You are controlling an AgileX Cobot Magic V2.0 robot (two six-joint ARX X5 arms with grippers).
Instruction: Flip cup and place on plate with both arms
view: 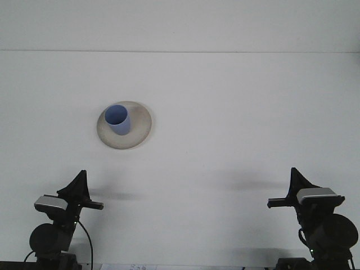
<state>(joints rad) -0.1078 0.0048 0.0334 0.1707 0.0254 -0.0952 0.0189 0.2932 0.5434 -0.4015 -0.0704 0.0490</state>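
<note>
Nearest, along the front edge of the white tabletop (236, 112), both arms sit low and drawn back. The left tool (79, 184) rises near the front left corner as a dark pointed shape, and the right tool (295, 181) does the same near the front right corner. From this angle I cannot tell whether either one is spread or pressed together; neither holds anything.

Farther back, left of the tabletop's centre, lies the round beige plate (140, 121). The blue cup (118, 120) stands on it, slightly left of the plate's middle, upright with its open mouth facing up and its long axis vertical, leaning a little toward the far left as seen by the camera. It lies well apart from both tools, ahead of the left tool and a little to its right, and far across the tabletop from the right tool.
</note>
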